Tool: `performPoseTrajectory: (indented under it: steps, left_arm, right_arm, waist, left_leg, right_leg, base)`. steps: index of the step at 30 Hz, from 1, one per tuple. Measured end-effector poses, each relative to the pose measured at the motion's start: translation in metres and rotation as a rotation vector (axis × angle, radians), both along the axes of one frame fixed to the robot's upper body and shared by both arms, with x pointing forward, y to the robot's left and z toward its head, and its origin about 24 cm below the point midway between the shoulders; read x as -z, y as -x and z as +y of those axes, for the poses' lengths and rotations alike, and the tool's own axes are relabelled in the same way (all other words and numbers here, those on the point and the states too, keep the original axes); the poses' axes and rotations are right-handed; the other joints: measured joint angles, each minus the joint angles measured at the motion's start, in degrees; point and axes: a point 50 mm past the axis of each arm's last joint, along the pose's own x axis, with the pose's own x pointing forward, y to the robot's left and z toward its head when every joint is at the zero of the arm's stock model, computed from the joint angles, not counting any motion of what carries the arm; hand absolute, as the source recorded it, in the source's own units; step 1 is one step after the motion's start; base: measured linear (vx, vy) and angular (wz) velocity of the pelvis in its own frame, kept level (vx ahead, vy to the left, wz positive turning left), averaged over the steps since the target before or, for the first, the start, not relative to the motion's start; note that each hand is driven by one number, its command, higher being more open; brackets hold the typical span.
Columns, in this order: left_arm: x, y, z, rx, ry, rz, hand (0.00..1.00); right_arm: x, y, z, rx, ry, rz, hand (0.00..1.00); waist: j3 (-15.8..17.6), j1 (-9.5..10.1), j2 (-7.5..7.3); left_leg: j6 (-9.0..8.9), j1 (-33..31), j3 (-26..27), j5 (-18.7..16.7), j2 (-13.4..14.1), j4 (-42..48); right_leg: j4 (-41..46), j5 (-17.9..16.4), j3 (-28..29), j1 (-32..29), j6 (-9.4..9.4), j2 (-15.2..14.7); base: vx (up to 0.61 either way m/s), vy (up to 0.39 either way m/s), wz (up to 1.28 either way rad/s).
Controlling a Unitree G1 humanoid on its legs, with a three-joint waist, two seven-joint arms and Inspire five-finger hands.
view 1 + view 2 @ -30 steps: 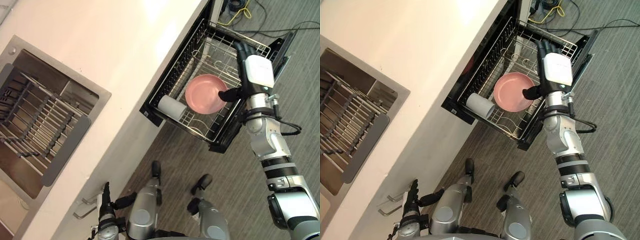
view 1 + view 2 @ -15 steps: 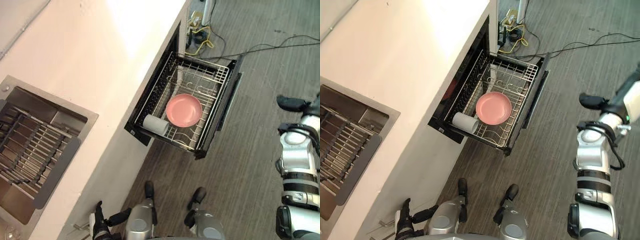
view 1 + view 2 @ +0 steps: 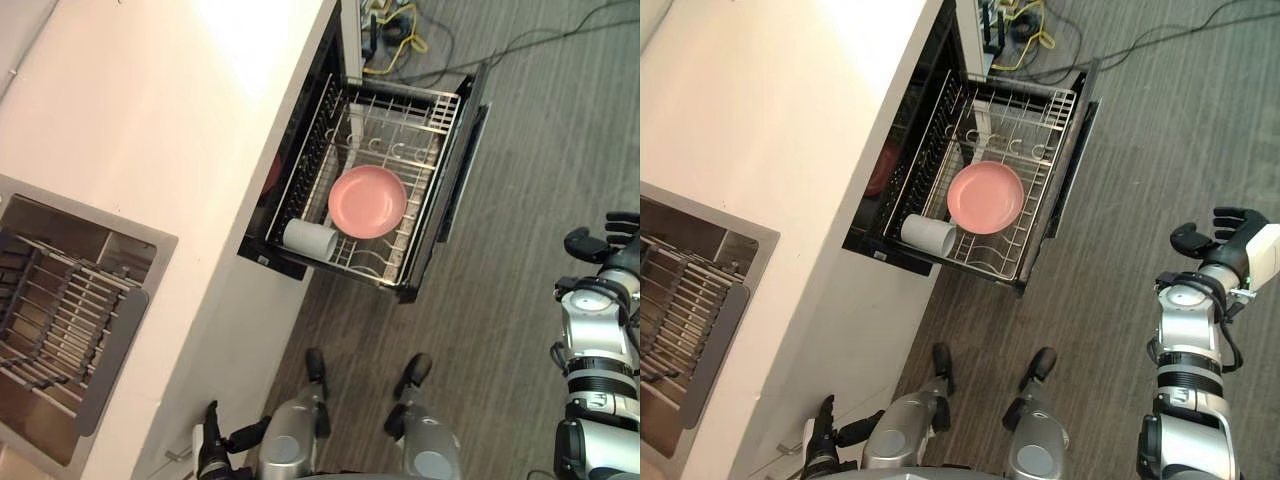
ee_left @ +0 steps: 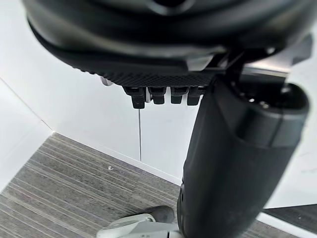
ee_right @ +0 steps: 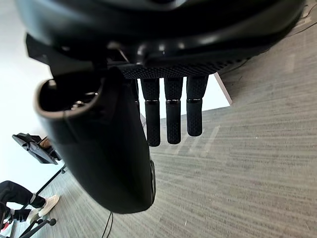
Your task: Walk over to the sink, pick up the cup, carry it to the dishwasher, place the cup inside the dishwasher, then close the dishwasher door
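Note:
A white cup (image 3: 310, 239) lies on its side in the wire rack (image 3: 418, 118) of the dishwasher, at the rack's near left corner. Beside it in the rack rests a pink plate (image 3: 367, 201). The dishwasher drawer stands pulled out from under the white counter (image 3: 170, 120), its dark front panel (image 3: 462, 160) facing the floor space. My right hand (image 3: 1230, 235) hangs over the carpet well to the right of the drawer, open and holding nothing; its straight fingers (image 5: 171, 111) show in the right wrist view. My left hand (image 3: 212, 452) is low by the counter front, open and idle.
A steel sink (image 3: 130, 262) with a wire rack (image 3: 55, 320) inside is set in the counter at the left. Cables (image 3: 400, 30) lie on the grey carpet beyond the dishwasher. A person's legs (image 5: 17, 196) show far off in the right wrist view.
My right hand has pulled back from over the rack by the plate to the far right, clear of the drawer. The camera has shifted; cup and plate stay in the rack.

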Motion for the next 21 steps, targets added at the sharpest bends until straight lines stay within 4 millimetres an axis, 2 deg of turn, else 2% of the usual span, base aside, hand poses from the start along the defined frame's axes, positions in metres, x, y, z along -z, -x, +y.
performPoseTrajectory:
  steps: [9, 10, 12, 14, 15, 18, 19, 21]
  left_arm:
    - [-0.008, -0.017, -0.015, 0.080, 0.070, -0.088, 1.00]
    - [-0.009, -0.019, -0.018, 0.097, 0.083, -0.102, 1.00]
    - [-0.011, -0.021, -0.020, 0.102, 0.107, -0.129, 1.00]
    - [-0.011, -0.020, -0.020, 0.122, 0.120, -0.138, 1.00]
    - [-0.011, -0.020, -0.020, 0.135, 0.130, -0.137, 1.00]
    - [-0.010, -0.018, -0.020, 0.101, 0.142, -0.134, 1.00]
    - [-0.009, -0.016, -0.020, 0.046, 0.153, -0.131, 1.00]
    - [-0.009, -0.017, -0.027, 0.049, 0.180, -0.139, 1.00]
  right_arm:
    - [-0.008, -0.026, 0.036, -0.223, 0.125, 0.092, 0.00]
    - [-0.008, -0.029, 0.042, -0.250, 0.137, 0.097, 0.00]
    - [-0.002, -0.028, 0.046, -0.236, 0.154, 0.120, 0.00]
    - [0.004, -0.026, 0.043, -0.222, 0.152, 0.143, 0.00]
    - [0.009, -0.024, 0.041, -0.208, 0.146, 0.159, 0.00]
    - [0.012, -0.024, 0.039, -0.194, 0.154, 0.178, 0.00]
    - [0.014, -0.026, 0.038, -0.194, 0.155, 0.187, 0.00]
    - [0.017, -0.035, 0.041, -0.214, 0.166, 0.215, 0.00]
  waist:
    - [1.76, 2.81, 3.92]
    - [2.00, 2.90, 4.68]
    - [2.08, 3.06, 5.17]
    - [2.11, 2.96, 5.23]
    - [2.12, 2.87, 5.26]
    - [2.11, 2.81, 5.30]
    - [1.97, 2.89, 5.66]
    - [1.37, 3.05, 7.50]
  left_leg:
    - [0.48, -2.60, -3.04, 0.59, -1.27, 0.09]
    - [0.71, -2.60, -4.41, 0.79, -1.48, 0.09]
    - [0.70, -2.47, -6.65, 1.14, -2.20, 0.08]
    - [0.68, -1.94, -8.72, 1.18, -3.19, 0.09]
    - [0.65, -1.34, -10.37, 1.42, -4.18, 0.10]
    - [0.43, -1.03, -13.49, 2.21, -5.93, 0.10]
    - [0.29, -1.05, -15.11, 2.54, -6.76, 0.08]
    - [0.29, -1.08, -18.10, 2.55, -8.22, 0.02]
  right_leg:
    - [1.49, -0.56, -2.55, -1.31, 0.48, -1.41]
    - [3.54, -1.84, -3.42, -1.35, 0.77, -2.25]
    - [8.69, -4.93, -4.92, -1.92, 1.28, -4.28]
    - [15.43, -8.86, -6.27, -2.58, 1.87, -7.20]
    - [20.75, -12.06, -7.18, -2.74, 2.28, -9.96]
    - [28.26, -16.53, -9.43, -2.71, 2.55, -14.14]
    - [31.04, -18.21, -10.61, -2.54, 2.58, -15.96]
    - [35.16, -20.77, -13.20, -1.58, 3.07, -19.00]
  base:
    - [0.02, 0.049, 0.17]
    - [0.04, 0.046, 0.38]
    - [0.06, 0.073, 0.56]
    - [0.07, 0.051, 0.63]
    - [0.05, -0.001, 0.69]
    - [-0.01, -0.041, 0.71]
    - [-0.06, -0.064, 0.85]
    - [-0.08, -0.064, 0.92]
